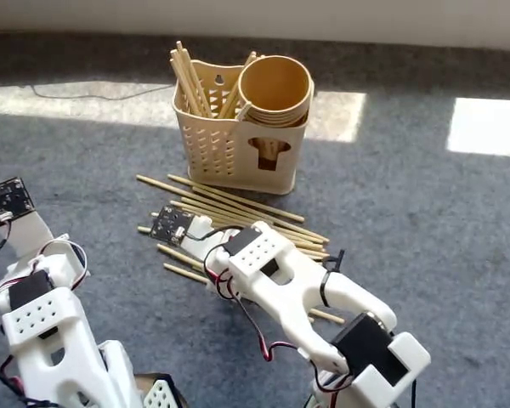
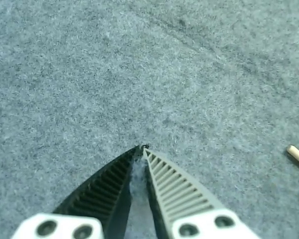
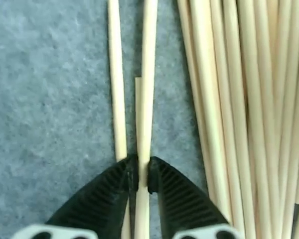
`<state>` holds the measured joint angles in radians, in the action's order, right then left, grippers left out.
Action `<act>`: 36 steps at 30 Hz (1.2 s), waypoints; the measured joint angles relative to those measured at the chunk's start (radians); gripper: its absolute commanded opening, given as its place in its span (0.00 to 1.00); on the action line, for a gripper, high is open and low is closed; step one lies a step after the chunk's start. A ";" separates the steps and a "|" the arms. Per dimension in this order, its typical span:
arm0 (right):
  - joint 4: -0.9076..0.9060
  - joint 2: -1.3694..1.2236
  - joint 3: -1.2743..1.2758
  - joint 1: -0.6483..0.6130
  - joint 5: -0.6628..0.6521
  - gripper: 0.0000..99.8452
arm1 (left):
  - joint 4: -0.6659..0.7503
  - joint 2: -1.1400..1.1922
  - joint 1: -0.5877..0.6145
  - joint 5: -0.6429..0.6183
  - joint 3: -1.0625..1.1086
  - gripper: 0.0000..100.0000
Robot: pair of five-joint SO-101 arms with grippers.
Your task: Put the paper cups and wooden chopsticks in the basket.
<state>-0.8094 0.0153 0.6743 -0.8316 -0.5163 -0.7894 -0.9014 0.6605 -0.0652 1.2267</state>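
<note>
1. Chopsticks (image 1: pixel 238 211) lie loose on the carpet (image 1: pixel 425 221) just near of the basket (image 1: pixel 225 153), which already holds paper cups (image 1: pixel 274 85).
2. Right gripper (image 3: pixel 142 175) pinches one chopstick (image 3: pixel 145 134) beside the pile; a straight lift should leave its neighbours undisturbed.
3. Left gripper (image 2: pixel 142 149) sits closed and empty over bare carpet at the left.

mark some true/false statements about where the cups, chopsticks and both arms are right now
1. The stacked tan paper cups sit inside the cream perforated plastic basket. True.
2. Every stick is already in the basket. False: many pale wooden chopsticks lie on the grey carpet in front of it.
3. The right arm's jaws are shut on a chopstick. True.
4. The left arm's jaws hold a cup. False: they are shut over bare carpet, holding nothing.
</note>
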 measured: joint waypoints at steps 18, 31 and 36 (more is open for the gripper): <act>-0.107 0.203 -0.012 0.054 0.000 0.01 | 0.002 0.000 0.000 0.000 0.000 0.00; -0.117 0.463 -0.003 0.126 0.308 0.01 | 0.058 -0.002 0.000 0.000 0.029 0.00; -0.117 0.591 -0.020 0.126 0.356 0.01 | 0.058 -0.002 0.000 0.000 0.029 0.00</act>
<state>-0.9260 0.6061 0.6544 -0.7058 -0.1603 -0.7311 -0.9030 0.6605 -0.0652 1.2559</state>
